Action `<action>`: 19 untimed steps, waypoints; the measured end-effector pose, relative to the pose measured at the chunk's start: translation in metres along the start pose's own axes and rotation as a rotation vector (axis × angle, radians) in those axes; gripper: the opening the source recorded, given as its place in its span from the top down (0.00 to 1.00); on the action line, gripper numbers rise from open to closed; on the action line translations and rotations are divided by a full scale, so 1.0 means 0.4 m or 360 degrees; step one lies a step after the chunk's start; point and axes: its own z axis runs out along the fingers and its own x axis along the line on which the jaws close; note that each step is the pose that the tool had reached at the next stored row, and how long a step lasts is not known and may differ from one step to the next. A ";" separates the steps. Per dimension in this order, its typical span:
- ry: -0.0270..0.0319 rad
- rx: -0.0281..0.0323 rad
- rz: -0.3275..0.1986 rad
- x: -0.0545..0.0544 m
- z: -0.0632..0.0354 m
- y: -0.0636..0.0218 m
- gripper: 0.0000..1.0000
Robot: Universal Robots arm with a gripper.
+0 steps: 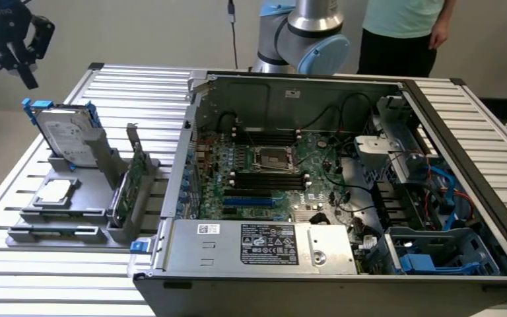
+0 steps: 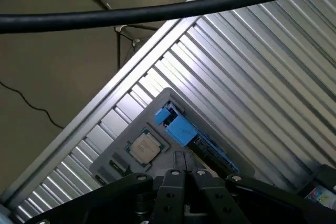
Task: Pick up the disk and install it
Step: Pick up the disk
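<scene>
Hanging high over table, black robot gripper (image 1: 24, 71) had fingers pressed shut, nothing held. Flat silver-grey metal disk with white label and blue plastic rails (image 1: 67, 135) stood on edge in grey plastic stand (image 1: 90, 201), just beside open black computer case (image 1: 324, 298), on case's side toward exterior view's left. Standing up likely left top edge free for grabbing. Gripper was farther from case than disk. Small square silver chip (image 1: 55, 191) and thin green card (image 1: 121, 191) shared stand beside case.

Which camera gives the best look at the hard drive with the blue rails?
The exterior view: the disk stands in its grey holder, label face visible. The wrist view sees it edge-on from above, mostly its blue rail.
</scene>
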 end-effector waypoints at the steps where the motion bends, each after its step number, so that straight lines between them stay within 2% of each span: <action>1: 0.00009 0.00007 -0.0028 0.000 0.000 0.000 0.89; 19: 0.00163 0.00141 -0.0546 0.000 0.001 0.000 0.89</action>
